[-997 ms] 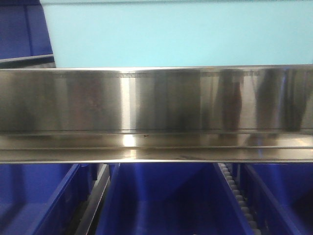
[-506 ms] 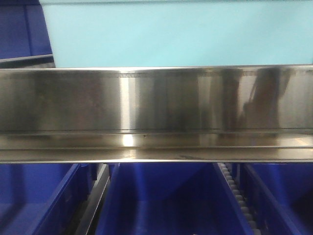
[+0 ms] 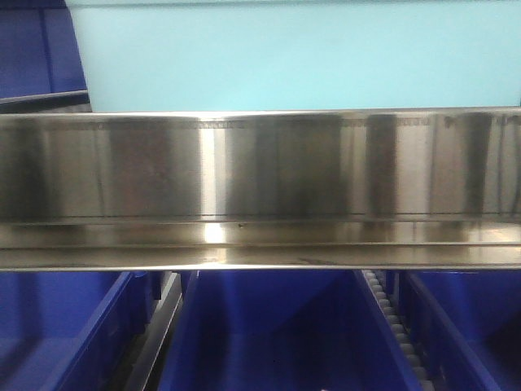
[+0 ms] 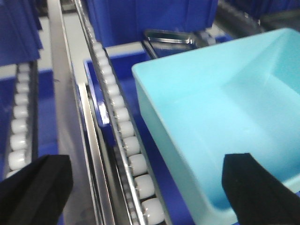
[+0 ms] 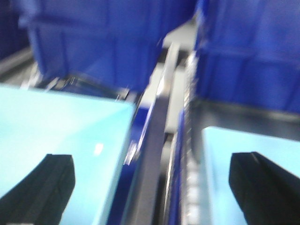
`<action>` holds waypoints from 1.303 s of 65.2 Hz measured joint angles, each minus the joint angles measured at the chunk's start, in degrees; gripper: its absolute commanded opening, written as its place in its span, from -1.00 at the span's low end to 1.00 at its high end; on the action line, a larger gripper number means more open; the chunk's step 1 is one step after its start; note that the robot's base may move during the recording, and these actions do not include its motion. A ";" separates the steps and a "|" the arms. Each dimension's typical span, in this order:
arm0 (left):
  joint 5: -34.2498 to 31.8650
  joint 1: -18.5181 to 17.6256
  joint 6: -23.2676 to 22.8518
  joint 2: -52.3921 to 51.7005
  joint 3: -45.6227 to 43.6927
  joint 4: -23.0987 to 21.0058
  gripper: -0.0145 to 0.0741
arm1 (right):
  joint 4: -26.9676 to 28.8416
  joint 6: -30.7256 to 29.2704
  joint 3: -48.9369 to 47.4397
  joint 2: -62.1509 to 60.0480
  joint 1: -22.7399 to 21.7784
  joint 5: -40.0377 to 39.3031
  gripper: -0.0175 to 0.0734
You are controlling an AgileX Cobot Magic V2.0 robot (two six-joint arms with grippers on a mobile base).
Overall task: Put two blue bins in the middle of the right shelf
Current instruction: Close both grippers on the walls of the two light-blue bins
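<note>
A light blue bin (image 3: 293, 57) sits on the shelf above a steel beam (image 3: 260, 187), and dark blue bins (image 3: 269, 334) stand on the level below. In the left wrist view my left gripper (image 4: 145, 192) is open, with one finger over the steel rail and the other over the inside of the light blue bin (image 4: 220, 108), so it straddles the bin's left wall without touching it. The blurred right wrist view shows my right gripper (image 5: 152, 190) open across a divider rail, with the light blue bin (image 5: 56, 126) on its left and a second light blue bin (image 5: 243, 150) on its right.
White roller tracks (image 4: 126, 136) run along the shelf beside the bin, with another track (image 4: 18, 122) further left. Dark blue bins (image 4: 150, 18) stand at the back of the shelf, also seen as dark blue bins (image 5: 108, 42) behind the right gripper.
Only the dark reflections on the left and right parts of the steel beam have shifted. The bins and the beam stay where they were.
</note>
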 measured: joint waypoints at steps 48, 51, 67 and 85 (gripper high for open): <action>20.94 -0.12 -9.08 41.17 -32.50 -1.22 0.57 | 2.88 3.91 -34.84 43.74 4.31 29.02 0.61; 20.94 -0.12 -9.08 42.03 -32.50 -1.57 0.57 | 2.88 3.91 -34.84 44.90 4.31 29.02 0.61; 20.94 -0.12 -9.18 44.59 -32.54 -2.38 0.57 | 2.88 4.01 -34.84 48.86 4.31 29.06 0.61; 20.94 -0.12 -9.18 46.47 -32.63 -2.52 0.52 | 2.88 4.13 -34.84 52.22 4.31 29.16 0.27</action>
